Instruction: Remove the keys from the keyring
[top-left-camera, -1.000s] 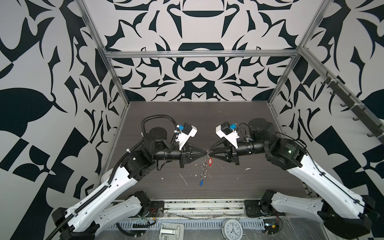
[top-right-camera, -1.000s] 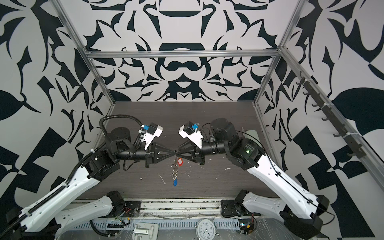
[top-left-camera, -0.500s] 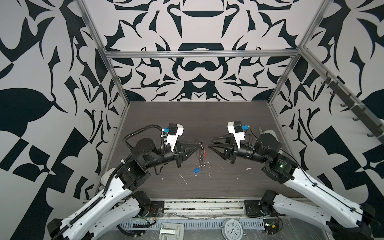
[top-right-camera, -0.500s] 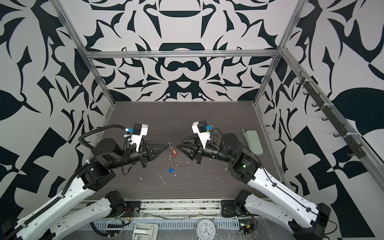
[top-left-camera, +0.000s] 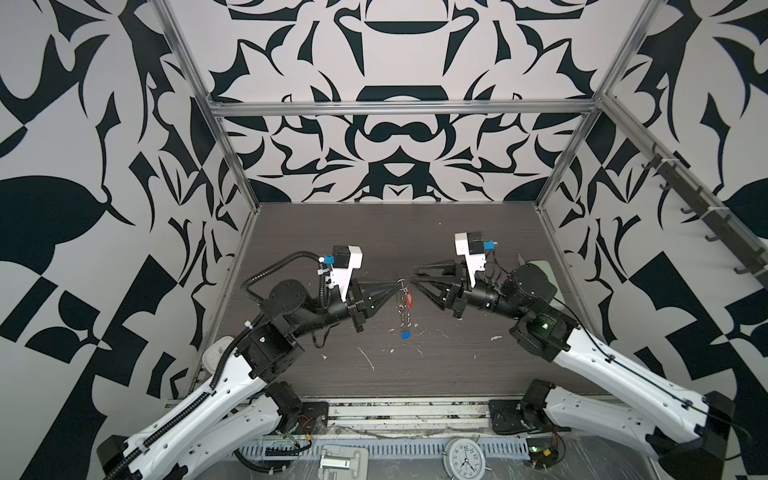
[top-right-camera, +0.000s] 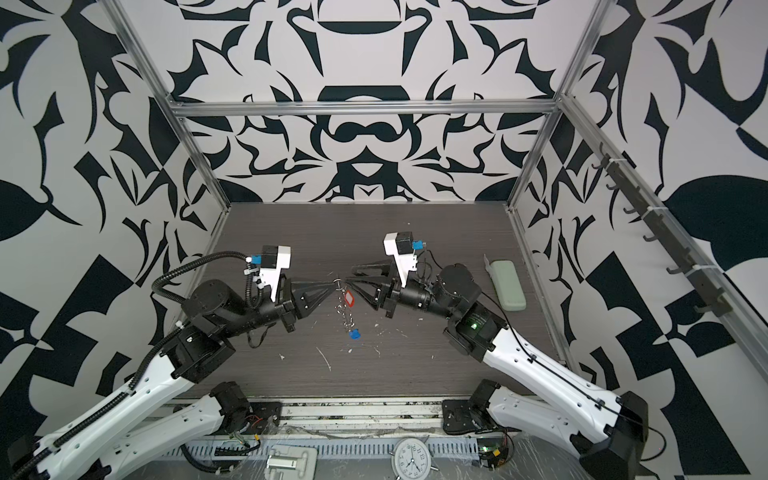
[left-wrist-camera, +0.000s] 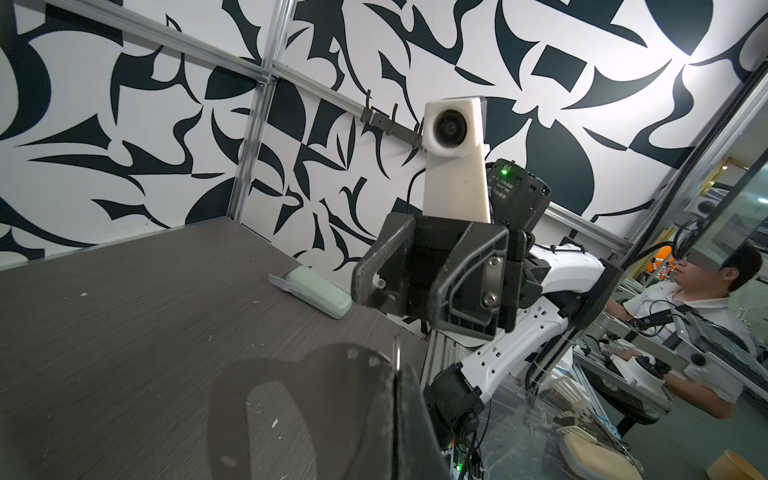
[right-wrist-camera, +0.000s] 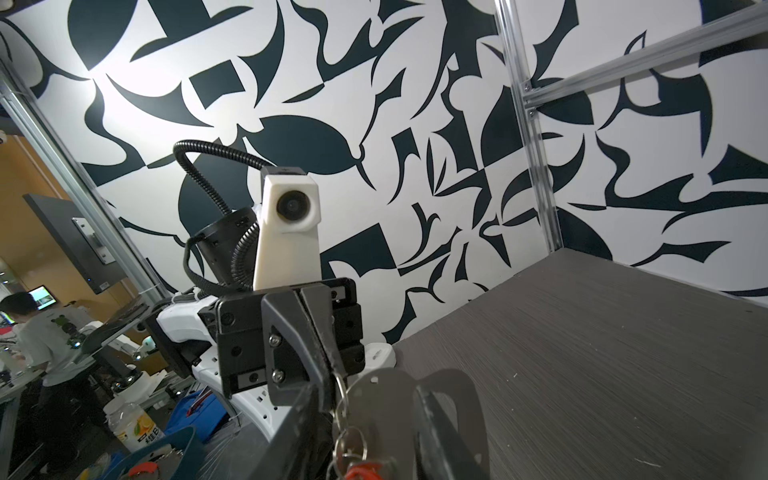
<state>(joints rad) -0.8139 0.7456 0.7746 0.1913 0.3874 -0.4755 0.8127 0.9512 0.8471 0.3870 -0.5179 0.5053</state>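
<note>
Keyring (top-left-camera: 403, 316) dangles from the clamped left end effector (top-left-camera: 397, 284).
Right end effector (top-left-camera: 413, 276), jaws parted, probably must pinch the red-tagged key (top-left-camera: 410, 298) next.

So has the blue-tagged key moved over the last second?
Yes. In a top view the blue-tagged key has shifted up the picture, away from the clock at the front.

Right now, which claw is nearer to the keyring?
Left. The left claw is shut on the top of the keyring; the right claw stands open just beside it, not gripping.
</note>
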